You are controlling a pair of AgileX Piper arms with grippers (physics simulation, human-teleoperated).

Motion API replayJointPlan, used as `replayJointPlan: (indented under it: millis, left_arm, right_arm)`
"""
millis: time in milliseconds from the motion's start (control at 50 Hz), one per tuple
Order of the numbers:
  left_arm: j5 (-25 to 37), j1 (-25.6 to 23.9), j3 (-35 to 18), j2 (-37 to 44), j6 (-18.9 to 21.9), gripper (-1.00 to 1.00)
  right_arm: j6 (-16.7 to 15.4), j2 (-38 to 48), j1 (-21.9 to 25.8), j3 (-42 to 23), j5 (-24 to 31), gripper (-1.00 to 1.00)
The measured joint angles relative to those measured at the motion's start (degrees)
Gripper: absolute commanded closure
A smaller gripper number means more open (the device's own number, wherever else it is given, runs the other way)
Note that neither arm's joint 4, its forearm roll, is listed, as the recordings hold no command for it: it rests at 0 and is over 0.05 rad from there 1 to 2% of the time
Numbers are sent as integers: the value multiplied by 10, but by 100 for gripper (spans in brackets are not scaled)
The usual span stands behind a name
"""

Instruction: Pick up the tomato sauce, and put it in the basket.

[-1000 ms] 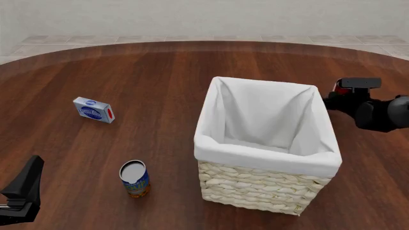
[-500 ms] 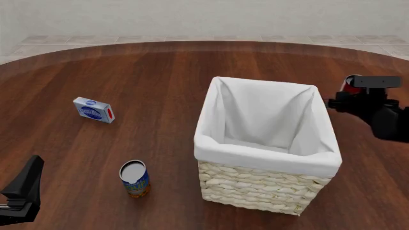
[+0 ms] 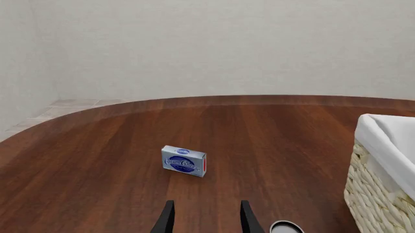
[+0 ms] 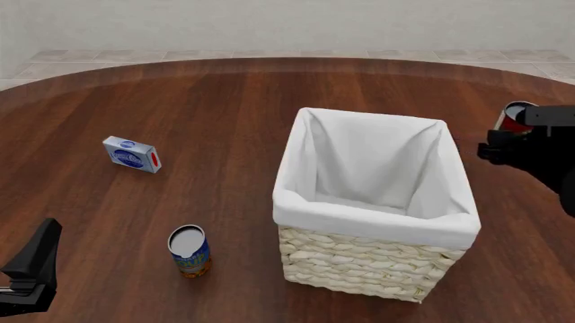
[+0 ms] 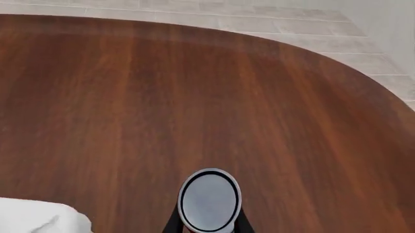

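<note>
The tomato sauce (image 4: 515, 116), a small red can with a silvery-grey top, hangs to the right of the basket (image 4: 378, 222), partly hidden behind my right gripper (image 4: 514, 129). In the right wrist view the can's top (image 5: 209, 199) sits between the two fingers (image 5: 172, 222), and the gripper (image 5: 207, 222) is shut on it above the wooden table. A corner of the basket's white lining (image 5: 39, 216) shows beside it. The basket (image 3: 382, 165) is a large pale wicker one with white cloth folded over its rim. My left gripper (image 4: 38, 254) rests open at the near left, its fingers (image 3: 166, 219) holding nothing.
A blue-and-orange labelled can (image 4: 190, 251) stands upright left of the basket, close to my left gripper; its rim (image 3: 286, 226) shows in the left wrist view. A small blue-and-white box (image 4: 132, 154) lies further back on the left, also seen as the box (image 3: 184, 161) ahead of the left fingers.
My right gripper has moved to the right, away from the basket's far right corner, carrying the tomato sauce with it. The left arm has not moved.
</note>
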Motion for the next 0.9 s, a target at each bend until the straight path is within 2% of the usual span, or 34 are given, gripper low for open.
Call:
replayJointPlan:
  millis: [420, 660, 900]
  left_arm:
    - [0, 0, 0, 0, 0, -100]
    - [0, 0, 0, 0, 0, -100]
    - [0, 0, 0, 0, 0, -100]
  right_arm:
    - [-12, -174, 30, 23, 128, 100]
    - [-23, -246, 50, 6, 201, 100]
    - [-35, -283, 80, -28, 260, 100]
